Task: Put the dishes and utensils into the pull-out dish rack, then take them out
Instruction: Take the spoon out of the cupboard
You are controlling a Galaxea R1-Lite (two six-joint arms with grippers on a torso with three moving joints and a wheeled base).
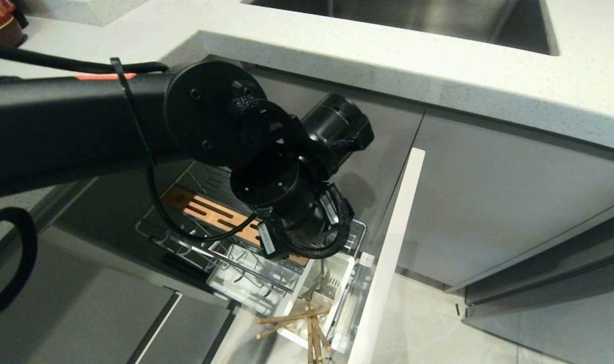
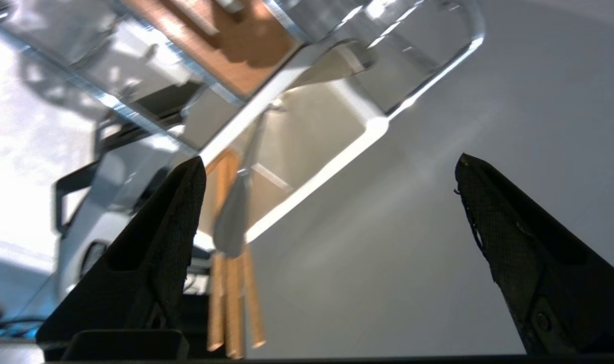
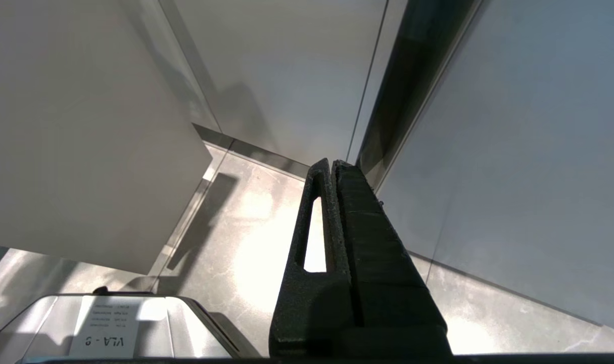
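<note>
Wooden chopsticks [image 2: 232, 298] are leaning out of the white cup [image 2: 314, 141] with a fork [image 2: 234, 212], just beside one finger [image 2: 150, 253] of the left hand [image 2: 332, 167], which is hanging wide and empty over the rack [image 1: 195, 237]. Far from it, the right hand [image 3: 334, 169] is pointing at the floor [image 3: 246, 237], fingers pressed together, holding nothing.

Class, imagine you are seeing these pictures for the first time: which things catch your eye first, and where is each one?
The big black left arm fills the head view's left and middle, hanging over the pull-out dish rack. Its left tool is open and empty near the white cutlery cup. Wooden chopsticks stick out of that cup beside a silver fork, while the right tool is shut, off by the cabinet fronts.
</note>
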